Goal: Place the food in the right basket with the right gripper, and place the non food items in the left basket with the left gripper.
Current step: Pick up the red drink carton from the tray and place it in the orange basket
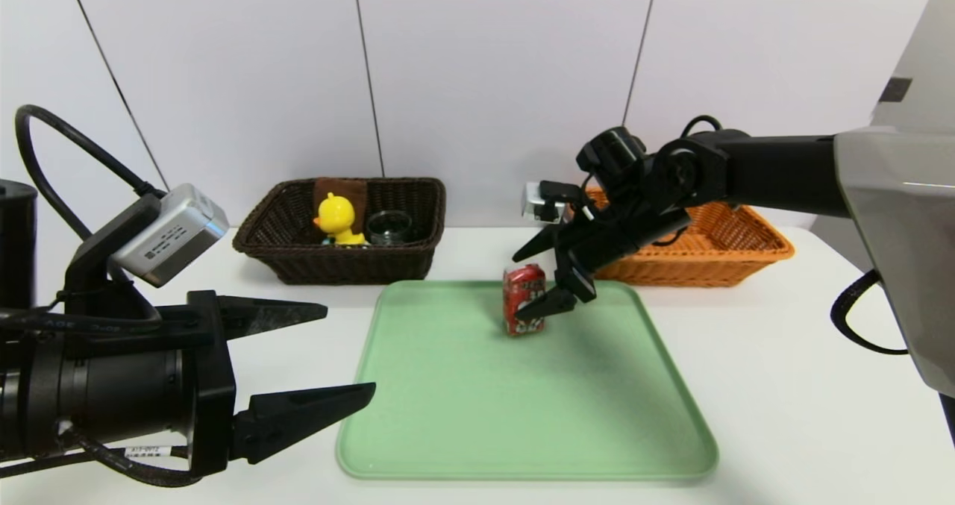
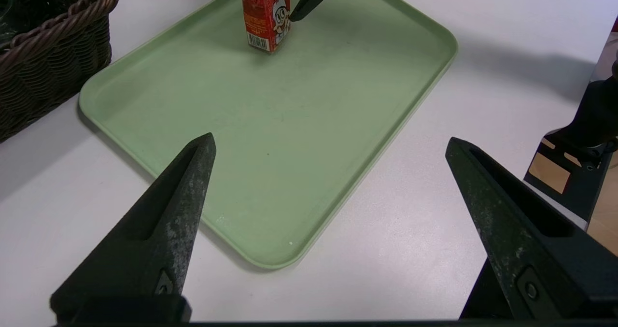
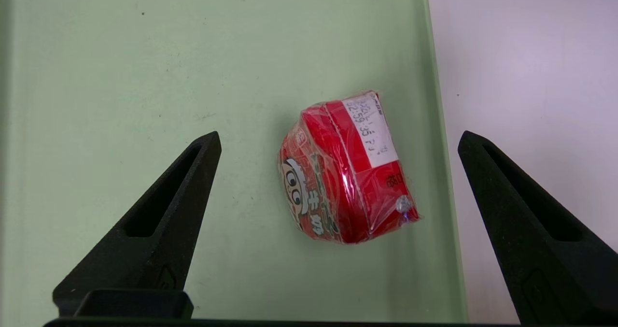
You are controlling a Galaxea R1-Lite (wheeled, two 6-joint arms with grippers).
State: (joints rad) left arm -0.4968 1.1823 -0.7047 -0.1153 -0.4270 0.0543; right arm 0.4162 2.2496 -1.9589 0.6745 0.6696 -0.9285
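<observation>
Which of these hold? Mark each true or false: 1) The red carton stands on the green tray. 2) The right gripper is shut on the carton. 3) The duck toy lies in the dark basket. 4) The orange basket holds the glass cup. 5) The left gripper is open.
1) True: the red carton stands upright on the green tray.
2) False: the right gripper is open, its fingers spread on either side of the carton without touching it.
3) True: the duck toy sits in the dark basket.
4) False: the glass cup is in the dark basket beside the duck; the orange basket shows nothing inside.
5) True: the left gripper is open, near the tray's corner.
</observation>
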